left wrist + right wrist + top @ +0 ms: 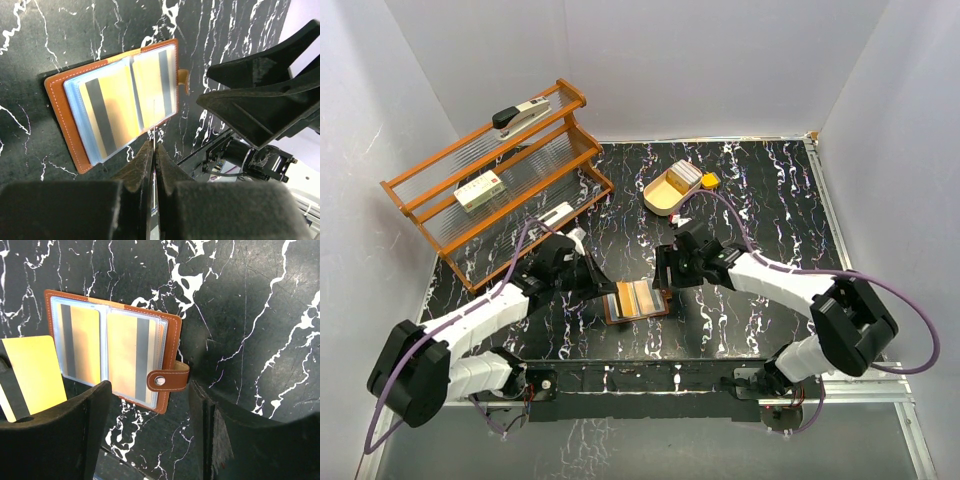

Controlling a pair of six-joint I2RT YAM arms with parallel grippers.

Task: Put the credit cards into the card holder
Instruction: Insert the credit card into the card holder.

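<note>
The card holder (638, 300) lies open on the black marble table, brown leather with clear sleeves; cards with grey stripes sit in both facing sleeves (120, 100). Its snap tab (167, 380) points toward my right gripper (147, 390), which stands open just above that edge, nothing between its fingers. My left gripper (154, 145) is shut on a credit card seen edge-on as a thin line (154, 125) at the holder's near edge. The right wrist view shows that card as yellow with a dark stripe (35, 372), left of the holder.
A tan oval wooden tray (663, 195) with more cards (685, 173) stands at the back, a small yellow block (710, 181) beside it. A wooden rack (500, 165) at the back left carries a stapler (520, 113) and a white-and-green box (478, 190).
</note>
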